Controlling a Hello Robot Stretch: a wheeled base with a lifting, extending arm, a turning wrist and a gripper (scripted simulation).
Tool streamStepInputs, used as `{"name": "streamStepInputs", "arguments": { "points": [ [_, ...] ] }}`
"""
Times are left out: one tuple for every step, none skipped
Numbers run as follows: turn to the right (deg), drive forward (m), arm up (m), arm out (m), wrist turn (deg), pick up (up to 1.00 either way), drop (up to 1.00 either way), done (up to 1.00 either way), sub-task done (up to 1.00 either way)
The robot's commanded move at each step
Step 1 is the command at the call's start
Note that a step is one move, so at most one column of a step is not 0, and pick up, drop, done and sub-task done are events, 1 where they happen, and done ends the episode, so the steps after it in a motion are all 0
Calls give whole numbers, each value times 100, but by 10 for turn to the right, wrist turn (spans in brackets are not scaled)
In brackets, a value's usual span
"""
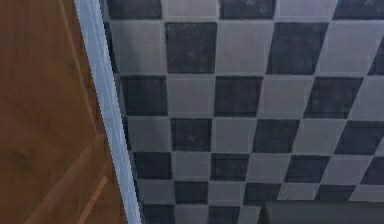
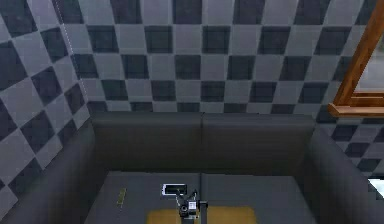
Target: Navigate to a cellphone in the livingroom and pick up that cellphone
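A small flat dark rectangle with a pale rim, shaped like a cellphone (image 2: 175,189), lies on the seat of a dark sofa (image 2: 250,150) low in the arm side view. Just below and right of it stands my gripper (image 2: 186,206), a small dark body with light marks over the seat cushions. The phone-like slab lies on the cushion right by the gripper's far end, so I cannot tell whether the gripper holds anything, or whether it touches the slab.
A yellowish flat patch (image 2: 172,217) lies on the seat at the arm side view's bottom edge. A wooden frame (image 2: 364,88) juts in at the right. Checkered tiles (image 2: 200,50) rise behind the sofa. The forward view has a wooden door (image 1: 45,120), white trim (image 1: 105,110) and checkered tiles (image 1: 250,100).
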Motion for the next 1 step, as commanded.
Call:
{"name": "streamStepInputs", "arguments": {
  "points": [
    [0,0,0,0,0,100,0,0,0]
  ]
}}
